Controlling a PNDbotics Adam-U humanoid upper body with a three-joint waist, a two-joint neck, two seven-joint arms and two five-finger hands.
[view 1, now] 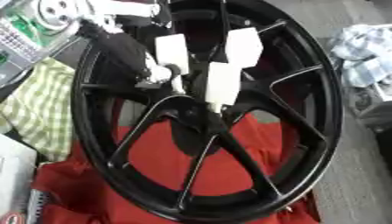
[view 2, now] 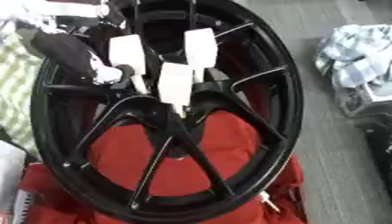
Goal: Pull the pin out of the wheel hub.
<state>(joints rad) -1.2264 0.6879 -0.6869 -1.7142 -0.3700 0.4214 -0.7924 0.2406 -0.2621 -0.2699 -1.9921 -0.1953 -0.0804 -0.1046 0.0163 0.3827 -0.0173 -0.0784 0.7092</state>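
Left eye view puts a green-and-white checked cloth (view 1: 34,103) along the left edge, with a pale flat sheet (view 1: 12,168) below it in the lower left corner and a cluttered patch of white and green parts (view 1: 34,24) in the upper left. Just right of these stands the black wheel (view 1: 302,144), a large spoked rim that fills most of the frame, its left edge touching or overlapping the cloth and its top cut off by the upper border. Beneath it lies a red cloth (view 1: 165,159), showing through the gaps between the spokes and spreading to the lower edge. From the upper left the robot's left hand (view 1: 157,72) reaches in on a black arm, its pale fingers curled at the wheel hub (view 1: 203,94) in the upper middle of the frame; whether they close on the pin cannot be told, since the pin itself is not made out among three white rectangular blocks (view 1: 243,46) that crowd the hub. Little free room remains there, with spokes below the hand. Right of the rim a strip of bare grey floor (view 1: 360,183) runs down the frame, and a crumpled blue-white cloth (view 2: 352,48) lies at the upper right edge, close to the wheel
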